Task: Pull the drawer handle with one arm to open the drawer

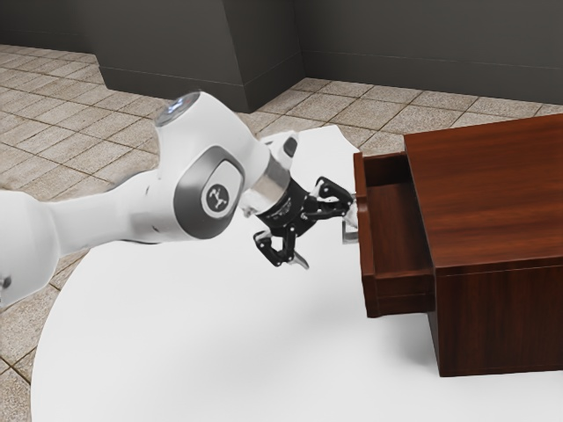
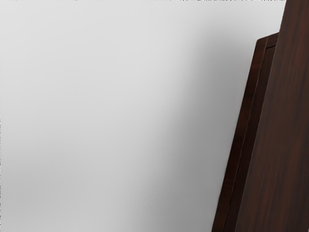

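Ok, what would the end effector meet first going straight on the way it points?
Likely the white table top, beside the drawer front: the end effector points down that way, though depth is hard to judge.

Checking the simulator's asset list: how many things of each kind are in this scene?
Wooden cabinet: 1
Open drawer: 1
Drawer handle: 1
White table: 1
Franka arm with end effector: 1
Total: 5
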Available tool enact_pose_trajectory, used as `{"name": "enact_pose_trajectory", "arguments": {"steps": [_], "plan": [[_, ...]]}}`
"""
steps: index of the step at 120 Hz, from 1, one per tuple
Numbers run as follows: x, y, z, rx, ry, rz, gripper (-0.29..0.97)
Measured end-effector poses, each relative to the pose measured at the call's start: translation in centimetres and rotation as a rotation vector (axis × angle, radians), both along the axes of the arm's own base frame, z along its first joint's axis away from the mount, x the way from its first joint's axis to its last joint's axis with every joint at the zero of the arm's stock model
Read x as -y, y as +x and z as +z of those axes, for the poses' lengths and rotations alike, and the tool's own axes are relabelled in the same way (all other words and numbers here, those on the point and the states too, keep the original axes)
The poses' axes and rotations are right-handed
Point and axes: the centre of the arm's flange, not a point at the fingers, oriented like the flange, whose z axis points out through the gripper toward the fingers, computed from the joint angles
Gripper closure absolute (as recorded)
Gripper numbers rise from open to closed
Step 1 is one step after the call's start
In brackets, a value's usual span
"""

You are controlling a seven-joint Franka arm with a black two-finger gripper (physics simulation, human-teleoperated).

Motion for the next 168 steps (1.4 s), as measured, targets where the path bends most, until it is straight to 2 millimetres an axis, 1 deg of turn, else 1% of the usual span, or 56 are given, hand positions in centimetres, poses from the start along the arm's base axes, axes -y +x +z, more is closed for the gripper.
{"name": "enact_pose_trajectory", "arguments": {"steps": [20,42,65,92,98,127,140,154,168], "plan": [[0.0,0.3,0.0,0.009,-0.006,0.001,0.00],[-0.2,-0.1,0.3,0.006,-0.013,0.001,0.00],[-1.0,-1.9,1.3,0.006,-0.016,0.005,0.00],[-1.5,-3.4,2.0,0.000,0.010,-0.008,0.00],[-1.9,-3.6,2.3,0.000,0.021,-0.009,0.00],[-3.6,-4.1,2.2,-0.013,0.067,-0.003,0.00],[-4.9,-4.2,2.2,-0.019,0.083,0.010,0.00],[-6.5,-5.1,2.7,-0.019,0.097,0.028,0.00],[-8.0,-5.9,2.8,-0.026,0.105,0.048,0.00]]}}
